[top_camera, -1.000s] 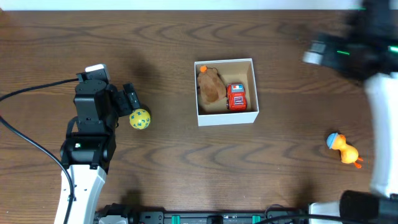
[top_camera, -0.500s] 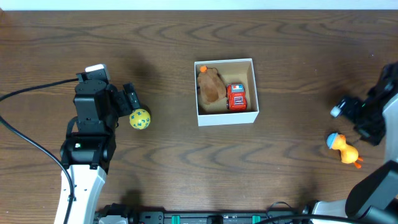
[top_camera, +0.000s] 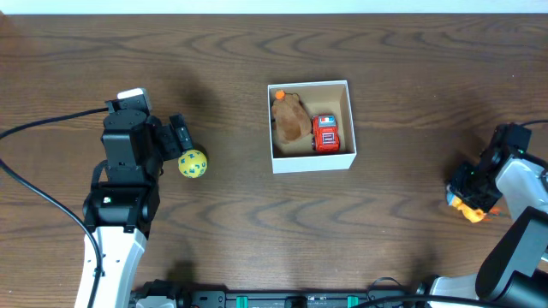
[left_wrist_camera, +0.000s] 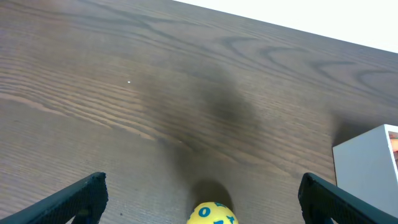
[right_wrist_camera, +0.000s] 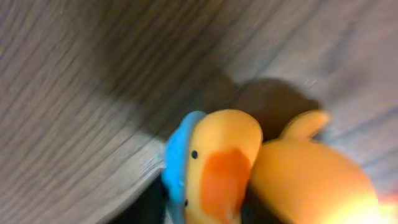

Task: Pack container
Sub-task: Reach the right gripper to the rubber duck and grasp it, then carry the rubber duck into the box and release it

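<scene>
The container (top_camera: 312, 161), a small square box with thin white walls and a tan cardboard floor, sat open near the middle of the wood-grain table (top_camera: 385, 248). Inside it a brown plush toy (top_camera: 291, 120) lay along the left side, with a red toy truck (top_camera: 324, 134) just beside it toward the near right corner. Nothing covered the opening. In the left wrist view only one white corner of the box (left_wrist_camera: 367, 168) showed at the right edge.

Well to the left of the box, a yellow ball (top_camera: 193, 163) with blue-green markings rested on the table. The left gripper (left_wrist_camera: 204, 186) hovered well above it with its jaws spread wide. The ball (left_wrist_camera: 212, 213) showed between the two dark fingers (left_wrist_camera: 87, 194), touching neither. The left arm reached up from the near edge, its black wrist angled toward the ball.

Well to the right of the box, a glossy orange rubber duck (top_camera: 467, 210) with a blue cap lay near the table's edge. The right gripper (top_camera: 473, 185) was lowered over it and hid most of it from above. The right wrist view was blurred and filled by the duck (right_wrist_camera: 224, 162), its blue cap and orange beak. Its jaws were nearly shut and closing on the toy.
</scene>
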Controlling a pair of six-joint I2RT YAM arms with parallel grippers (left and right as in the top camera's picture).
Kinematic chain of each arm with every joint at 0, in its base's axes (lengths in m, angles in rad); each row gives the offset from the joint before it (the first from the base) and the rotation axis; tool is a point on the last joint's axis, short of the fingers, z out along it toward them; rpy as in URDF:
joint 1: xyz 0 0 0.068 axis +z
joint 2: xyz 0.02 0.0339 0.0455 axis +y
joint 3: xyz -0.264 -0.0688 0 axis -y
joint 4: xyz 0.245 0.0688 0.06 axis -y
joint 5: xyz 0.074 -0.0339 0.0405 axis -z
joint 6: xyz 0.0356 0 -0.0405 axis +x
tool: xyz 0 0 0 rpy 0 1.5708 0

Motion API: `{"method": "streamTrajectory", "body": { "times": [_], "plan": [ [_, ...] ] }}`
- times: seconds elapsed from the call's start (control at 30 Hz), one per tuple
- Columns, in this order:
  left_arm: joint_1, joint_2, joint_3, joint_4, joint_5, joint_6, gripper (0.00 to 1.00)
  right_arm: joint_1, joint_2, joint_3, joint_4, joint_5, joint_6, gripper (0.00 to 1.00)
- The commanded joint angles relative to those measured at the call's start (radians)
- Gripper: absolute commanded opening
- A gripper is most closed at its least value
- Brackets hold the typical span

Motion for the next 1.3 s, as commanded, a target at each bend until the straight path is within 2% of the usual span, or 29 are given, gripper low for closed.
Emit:
{"method": "streamTrajectory", "body": {
  "times": [0.0,0.03,0.2,0.3,0.47,0.6,0.77,0.9,1.07,1.27],
  "plan": [
    [0.002,-0.004,0.023,-0.005,-0.012,-0.013,0.98,-0.002,-0.005,-0.009,0.009,-0.002,0.008,0.07],
    [0.002,-0.004,0.023,-0.005,-0.012,-0.013,0.98,-0.002,-0.005,-0.003,0.005,-0.002,0.008,0.01],
    [0.002,-0.004,0.023,-0.005,-0.012,-0.013,0.98,0.013,-0.022,0.1,-0.062,-0.044,0.006,0.01],
    [0.002,-0.004,0.023,-0.005,-0.012,-0.013,0.98,0.057,-0.058,0.23,-0.127,-0.114,-0.054,0.01],
    [0.002,-0.004,0.023,-0.005,-0.012,-0.013,0.98,0.23,-0.113,0.48,-0.22,-0.184,-0.161,0.01],
    [0.002,-0.004,0.023,-0.005,-0.012,-0.013,0.98,0.428,-0.13,0.587,-0.234,-0.187,-0.198,0.01],
    [0.002,-0.004,0.023,-0.005,-0.012,-0.013,0.98,0.682,-0.119,0.602,-0.197,-0.185,-0.187,0.01],
    [0.002,-0.004,0.023,-0.005,-0.012,-0.013,0.98,0.819,-0.083,0.602,-0.193,-0.135,-0.08,0.01],
    [0.002,-0.004,0.023,-0.005,-0.012,-0.013,0.98,0.912,-0.006,0.602,-0.175,-0.117,-0.043,0.01],
    [0.002,-0.004,0.023,-0.005,-0.012,-0.013,0.98,0.953,0.113,0.602,-0.176,-0.119,-0.038,0.01]
  ]
}}
